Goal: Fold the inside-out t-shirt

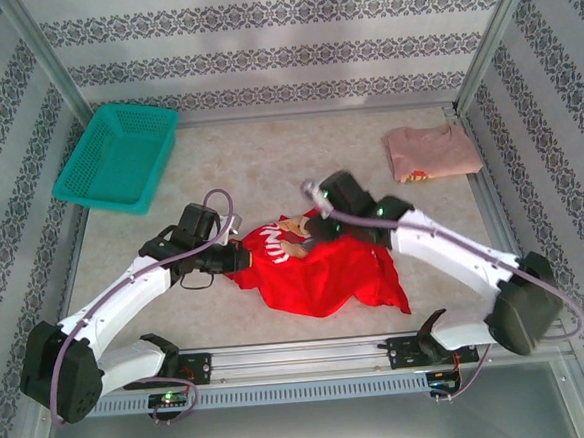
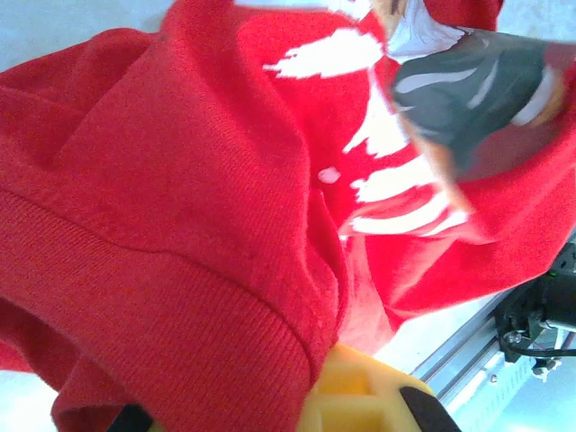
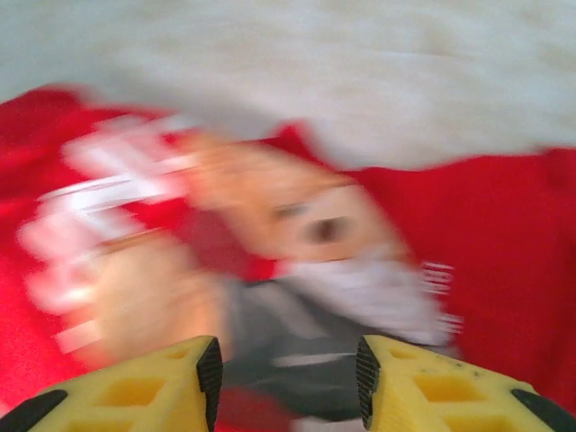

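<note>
Crumpled near the desk (image 1: 267, 151) front, seen from above, the inside-out t-shirt (image 1: 321, 277) is a soft red heap with white print; the left pincer (image 1: 232, 255) meets its left edge, the right pincer (image 1: 320, 227) its far edge. Left wrist: thick ribbed hem, pincer clamped tight on it. Right wrist, blurred: blocky yellow fingers (image 3: 153, 387) parted above the print, holding nothing.

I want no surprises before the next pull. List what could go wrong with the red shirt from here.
1. The left gripper is shut on a thick, bunched hem of the red t-shirt; pulling may drag several layers together and leave it crumpled.
2. The right gripper hangs open over the print, in a blurred view; its pinch may land on the wrong fold.
</note>
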Motion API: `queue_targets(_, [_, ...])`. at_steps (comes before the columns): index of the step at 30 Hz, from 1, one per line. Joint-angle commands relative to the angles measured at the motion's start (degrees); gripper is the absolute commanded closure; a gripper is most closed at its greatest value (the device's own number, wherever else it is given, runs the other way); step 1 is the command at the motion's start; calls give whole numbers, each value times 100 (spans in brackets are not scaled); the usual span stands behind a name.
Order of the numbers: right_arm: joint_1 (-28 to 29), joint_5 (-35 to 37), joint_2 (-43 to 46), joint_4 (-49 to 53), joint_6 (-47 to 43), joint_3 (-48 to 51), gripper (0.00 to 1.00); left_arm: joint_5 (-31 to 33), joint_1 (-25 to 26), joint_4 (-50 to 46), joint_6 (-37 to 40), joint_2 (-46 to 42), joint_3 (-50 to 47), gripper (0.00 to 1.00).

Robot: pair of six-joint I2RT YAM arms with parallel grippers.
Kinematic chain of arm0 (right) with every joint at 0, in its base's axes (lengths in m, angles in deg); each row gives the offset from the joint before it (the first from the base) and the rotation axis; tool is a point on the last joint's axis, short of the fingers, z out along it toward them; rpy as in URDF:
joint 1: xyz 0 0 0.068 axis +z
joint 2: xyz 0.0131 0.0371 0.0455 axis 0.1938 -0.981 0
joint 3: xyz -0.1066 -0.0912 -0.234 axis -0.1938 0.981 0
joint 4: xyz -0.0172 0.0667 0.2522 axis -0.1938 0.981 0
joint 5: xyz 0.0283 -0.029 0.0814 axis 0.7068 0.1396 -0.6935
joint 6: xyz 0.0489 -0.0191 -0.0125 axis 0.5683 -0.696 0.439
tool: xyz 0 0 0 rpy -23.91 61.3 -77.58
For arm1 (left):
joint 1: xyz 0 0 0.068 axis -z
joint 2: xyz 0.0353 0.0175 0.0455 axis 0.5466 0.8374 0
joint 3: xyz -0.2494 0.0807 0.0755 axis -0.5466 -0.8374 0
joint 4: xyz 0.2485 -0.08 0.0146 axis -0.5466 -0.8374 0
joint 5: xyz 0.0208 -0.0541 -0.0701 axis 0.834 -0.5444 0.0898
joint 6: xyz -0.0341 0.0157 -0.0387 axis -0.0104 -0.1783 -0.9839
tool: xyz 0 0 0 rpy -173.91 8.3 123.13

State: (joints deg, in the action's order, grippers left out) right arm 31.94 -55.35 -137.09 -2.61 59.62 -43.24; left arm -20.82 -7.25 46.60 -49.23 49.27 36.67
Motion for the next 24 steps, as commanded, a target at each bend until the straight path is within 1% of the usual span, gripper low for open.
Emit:
queue_targets(1, [333,-1064,-51,-732,-459,365,54,-103,66,168,50,-69,66,100])
queue_targets(2, [440,-1225,-139,-775,-567,443,53,-103,71,141,50,-76,99,100])
queue_targets(3, [535,-1118,-194,-813,-638,498,50,-98,66,113,49,-86,125,100])
queue_targets(4, [648,-853,-263,-853,-765,550,41,-98,65,90,64,-101,158,100])
queue_targets(5, [769,-496,-340,-833,-951,546,29,-95,65,57,82,-98,182,100])
queue_targets(6, [847,-159,-412,-815,-1130,525,23,-79,65,23,88,-104,196,100])
queue_targets(8, [951,259,-618,-823,-1484,505,20,-65,65,-17,110,-100,211,100])
queue_targets(10, [948,110,-879,-922,-1576,487,20,-70,65,-22,83,-109,219,100])
queue_targets(11, [947,47,-1022,-1055,-1534,488,23,-74,65,-14,76,-105,215,100])
queue_targets(12, [945,-28,-1143,-1173,-1527,497,27,-61,65,-20,67,-123,205,100])
queue_targets(13, [929,-81,-1297,-1280,-1543,485,36,-41,66,-22,58,-143,189,100])
queue_targets(15, [778,-125,-1564,-1312,-1480,337,67,34,70,-48,64,-196,147,100])
queue_targets(17, [449,-373,-1549,-985,-1355,39,99,261,69,-113,94,-265,95,100])
queue_targets(18, [246,-702,-1376,-904,-1231,-57,100,431,79,-145,130,-291,54,100])
queue_targets(19, [18,-1217,-1192,-927,-1038,-87,100,635,96,-164,156,-301,7,100])
queue_targets(21, [-656,-2823,-990,-1241,-258,-186,100,1116,261,-124,308,-271,-100,100])
queue_targets(22, [-871,-3325,-1008,-1376,96,-237,100,1359,377,-93,351,-233,-121,95])
queue_targets(23, [-1031,-3770,-1096,-1418,362,-365,100,1643,512,-63,402,-177,-113,88])
queue_targets(24, [-1153,-3983,-1243,-1333,574,-542,100,1924,646,-40,459,-115,-72,78])
